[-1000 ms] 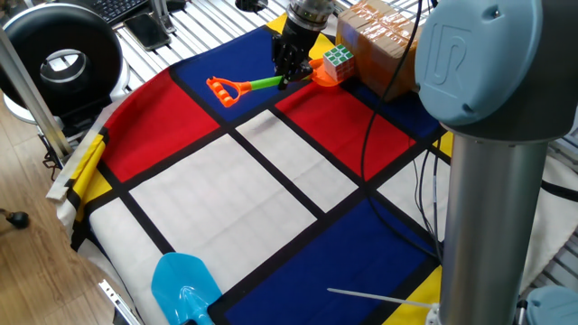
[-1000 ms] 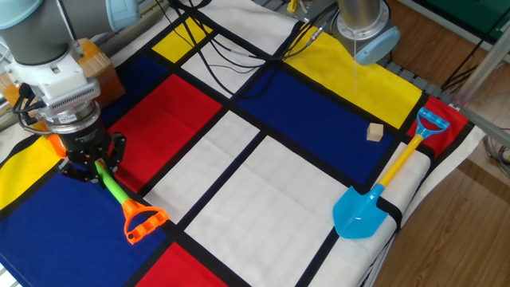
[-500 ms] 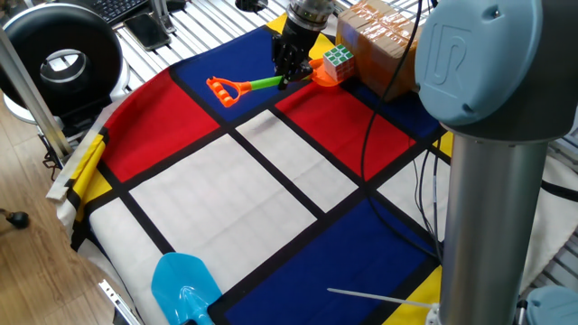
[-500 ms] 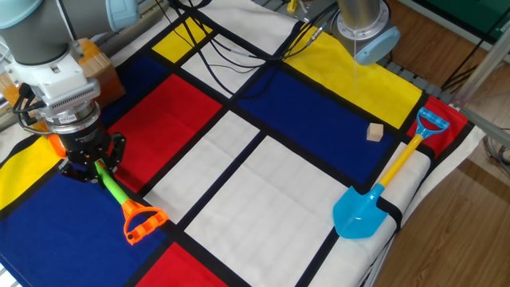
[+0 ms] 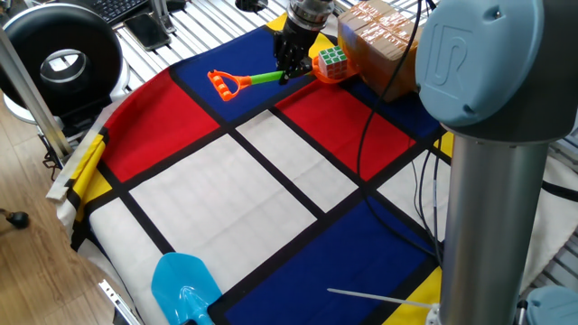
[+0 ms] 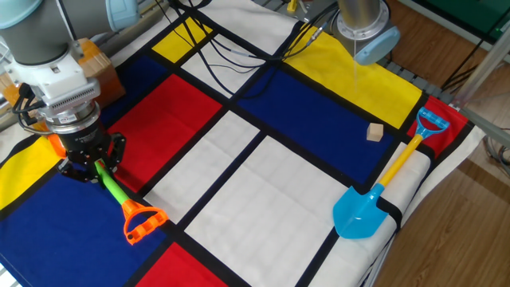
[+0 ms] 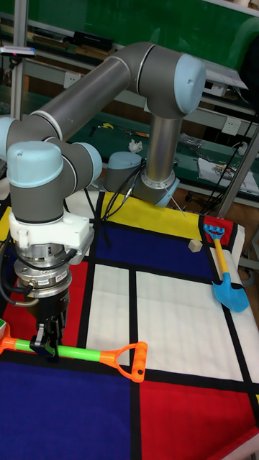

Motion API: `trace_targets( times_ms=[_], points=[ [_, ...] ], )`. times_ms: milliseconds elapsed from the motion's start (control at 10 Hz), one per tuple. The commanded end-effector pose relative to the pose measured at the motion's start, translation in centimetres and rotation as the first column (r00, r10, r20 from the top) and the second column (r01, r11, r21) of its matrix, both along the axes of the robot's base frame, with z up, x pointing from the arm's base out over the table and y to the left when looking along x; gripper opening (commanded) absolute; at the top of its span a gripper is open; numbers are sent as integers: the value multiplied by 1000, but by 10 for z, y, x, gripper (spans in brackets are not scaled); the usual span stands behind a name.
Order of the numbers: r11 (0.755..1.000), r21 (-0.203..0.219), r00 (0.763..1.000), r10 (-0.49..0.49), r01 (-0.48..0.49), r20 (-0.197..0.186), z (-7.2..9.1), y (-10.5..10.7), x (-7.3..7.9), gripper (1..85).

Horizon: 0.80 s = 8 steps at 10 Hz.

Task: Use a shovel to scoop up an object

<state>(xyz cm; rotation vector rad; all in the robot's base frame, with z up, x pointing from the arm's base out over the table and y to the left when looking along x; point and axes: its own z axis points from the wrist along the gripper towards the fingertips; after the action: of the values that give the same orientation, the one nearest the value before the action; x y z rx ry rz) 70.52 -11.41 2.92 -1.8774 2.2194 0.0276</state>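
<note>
Orange-bladed plastic shovel (image 5: 262,79) in gripper (image 5: 287,74)

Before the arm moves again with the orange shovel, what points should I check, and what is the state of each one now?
1. Claw closed on the lime-green shaft of the orange shovel: ok.
2. Rubik's cube sitting on the orange blade: ok, as far as one fixed view shows.
3. Cube centred and stable on the blade: cannot tell.
4. Room beside the cardboard box: not ok, the cube is very close to it.
5. Light-blue shovel out of the way: ok, at the far side of the cloth.
</note>
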Motion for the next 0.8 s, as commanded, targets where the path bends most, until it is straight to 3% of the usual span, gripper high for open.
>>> trace_targets(
  times_ms=[0, 700],
  points=[
    [989, -113, 993, -105, 98, -54, -2, -33, -14, 10],
    [991, -103, 994, -95, 90, -51, -2, -30, -13, 10]
  ],
)
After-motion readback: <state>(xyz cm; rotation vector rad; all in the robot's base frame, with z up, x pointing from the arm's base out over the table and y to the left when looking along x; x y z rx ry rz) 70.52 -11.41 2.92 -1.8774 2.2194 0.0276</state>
